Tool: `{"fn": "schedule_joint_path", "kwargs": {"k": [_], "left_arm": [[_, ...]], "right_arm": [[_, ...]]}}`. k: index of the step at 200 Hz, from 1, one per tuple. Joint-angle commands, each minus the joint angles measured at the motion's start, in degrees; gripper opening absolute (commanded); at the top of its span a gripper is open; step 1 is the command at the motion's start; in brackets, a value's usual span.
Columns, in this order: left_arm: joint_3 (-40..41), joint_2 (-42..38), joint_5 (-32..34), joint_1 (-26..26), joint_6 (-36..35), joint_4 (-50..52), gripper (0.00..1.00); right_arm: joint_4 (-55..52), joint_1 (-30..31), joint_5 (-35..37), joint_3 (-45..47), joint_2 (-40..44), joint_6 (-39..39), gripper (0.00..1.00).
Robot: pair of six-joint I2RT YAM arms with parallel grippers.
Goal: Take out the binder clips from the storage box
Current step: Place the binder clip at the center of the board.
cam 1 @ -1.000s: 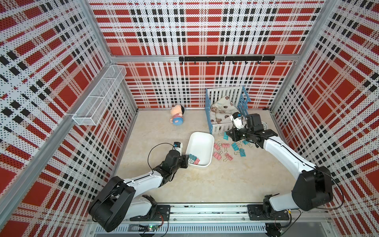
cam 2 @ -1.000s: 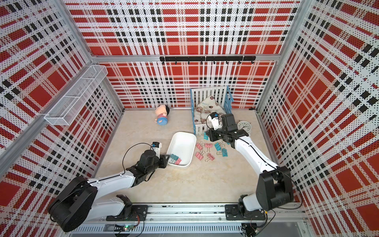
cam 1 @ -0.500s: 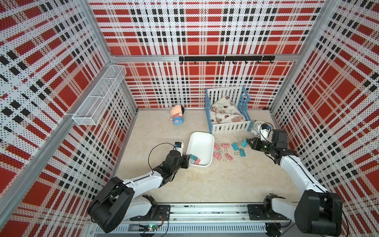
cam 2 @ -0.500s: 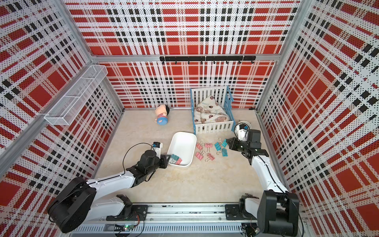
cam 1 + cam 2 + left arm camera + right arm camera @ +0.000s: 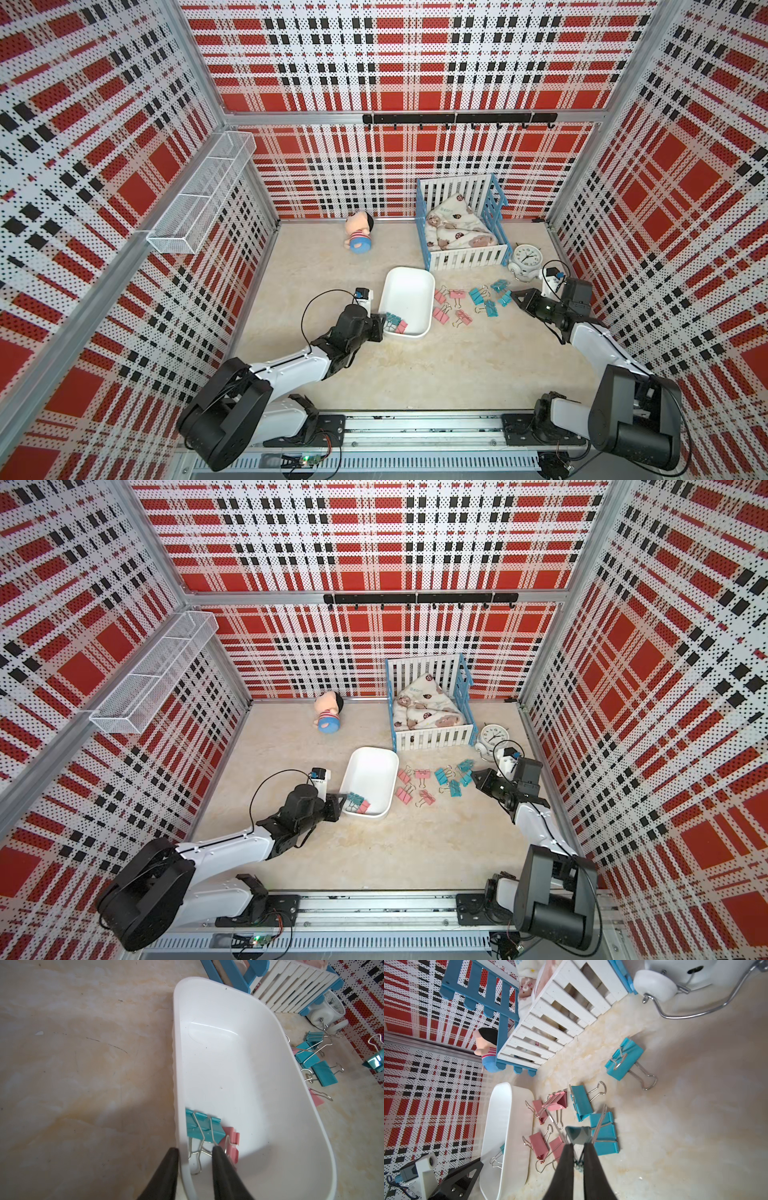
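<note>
Two binder clips (image 5: pixel 204 1132), teal against pink, sit in the storage box (image 5: pixel 259 1064) right at the tips of the left claw (image 5: pixel 195 1149). That claw straddles the box wall, pinching or not, can't tell. The right claw (image 5: pixel 578 1145) is clamped tight on a teal clip (image 5: pixel 578 1136), with loose clips (image 5: pixel 581 1103) strewn just ahead of it on the beige table (image 5: pixel 415 374). Beyond them are the crib (image 5: pixel 465 257), alarm clock (image 5: pixel 527 257) and plaid walls (image 5: pixel 374 62).

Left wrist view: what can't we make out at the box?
Left wrist view:
- Left gripper: jaws straddle the white plastic storage box wall, contact unclear.
- Pink binder clip: half hidden under the teal binder clip and a jaw.
- Box's end by the gripper: cut off by the frame edge.
</note>
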State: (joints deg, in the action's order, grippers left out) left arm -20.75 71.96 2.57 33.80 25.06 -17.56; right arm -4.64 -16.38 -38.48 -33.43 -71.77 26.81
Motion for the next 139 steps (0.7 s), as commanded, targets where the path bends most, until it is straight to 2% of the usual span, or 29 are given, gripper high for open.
{"fn": "schedule_joint_path", "kwargs": {"k": [1,139], "left_arm": [[-1.2,0.6,1.1,0.1,-0.6,0.0,0.35],[-1.6,2.6,0.7,-0.6,-1.1,-0.6,0.35]], "right_arm": [[3.5,-1.5,-1.1,0.9,-2.1,0.9,0.06],[4.7,-3.7,1.2,1.2,-12.6,-0.8,0.07]]}}
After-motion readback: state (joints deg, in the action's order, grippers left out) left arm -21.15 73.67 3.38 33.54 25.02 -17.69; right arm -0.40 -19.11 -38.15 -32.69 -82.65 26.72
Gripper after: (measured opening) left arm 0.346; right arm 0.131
